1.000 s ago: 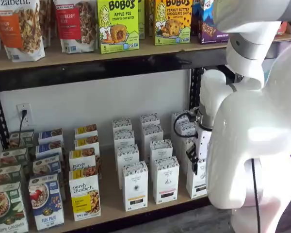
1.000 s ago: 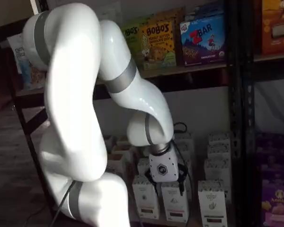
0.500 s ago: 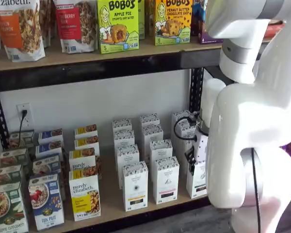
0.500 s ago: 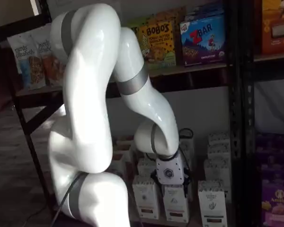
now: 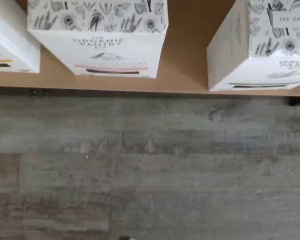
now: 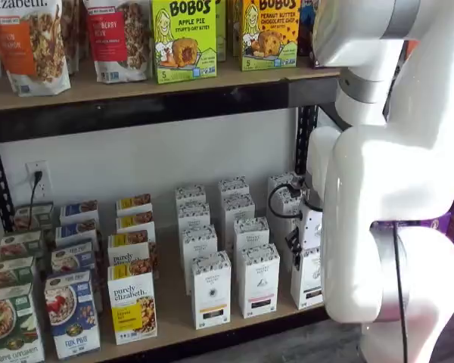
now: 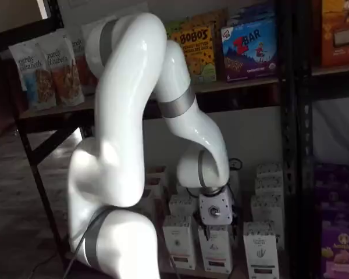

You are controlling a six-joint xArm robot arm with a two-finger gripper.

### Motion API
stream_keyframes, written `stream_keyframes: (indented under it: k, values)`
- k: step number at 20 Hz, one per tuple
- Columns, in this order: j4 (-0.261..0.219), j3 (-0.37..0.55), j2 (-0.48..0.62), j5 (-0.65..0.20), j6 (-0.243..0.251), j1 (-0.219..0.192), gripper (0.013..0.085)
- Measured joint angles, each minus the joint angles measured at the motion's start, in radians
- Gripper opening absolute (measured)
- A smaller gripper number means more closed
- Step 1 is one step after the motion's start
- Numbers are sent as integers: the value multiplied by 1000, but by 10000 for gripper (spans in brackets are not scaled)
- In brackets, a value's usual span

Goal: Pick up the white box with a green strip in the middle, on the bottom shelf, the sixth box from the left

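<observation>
Pale wall backs the rack, and on the long tan wooden bottom shelf (image 6: 174, 311) with its black front rail, the tall slim white box (image 6: 309, 278) with a faint green band stands upright at the front of the rightmost column of white cartons. Just beside it on the shelf stands the white carton with a pink band (image 6: 259, 280). The wrist view shows both at the board's edge (image 5: 185, 60), green-banded one (image 5: 270, 75) apart from its pink neighbour (image 5: 110, 50), grey plank floor (image 5: 150, 170) below. The white-bodied, black-fingered gripper (image 6: 295, 253) hangs in front of the cartons, jaws spread wide, holding nothing.
</observation>
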Motion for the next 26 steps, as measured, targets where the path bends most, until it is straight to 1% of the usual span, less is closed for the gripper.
stream_keyframes:
  k: [2, 3, 5, 6, 7, 8, 9, 10, 14, 16, 22, 23, 26]
  values:
    - [-11, -30, 32, 4, 7, -4, 850]
    - [-7, -51, 54, 7, 0, -6, 850]
    - [24, -90, 94, 10, -34, -9, 850]
    - [24, -108, 112, 9, -36, -13, 850]
    - [-6, -132, 135, 10, -14, -20, 850]
    - [-25, -159, 158, 14, -2, -26, 850]
    - [-24, -179, 176, 18, -7, -29, 850]
    - [-10, -198, 193, 20, -23, -31, 850]
    - [86, -271, 251, 33, -120, -35, 850]
    - [101, -308, 277, 40, -139, -40, 850]
    - [111, -407, 343, 74, -164, -55, 850]
    - [120, -420, 352, 76, -173, -56, 850]
    - [170, -454, 377, 83, -221, -56, 850]
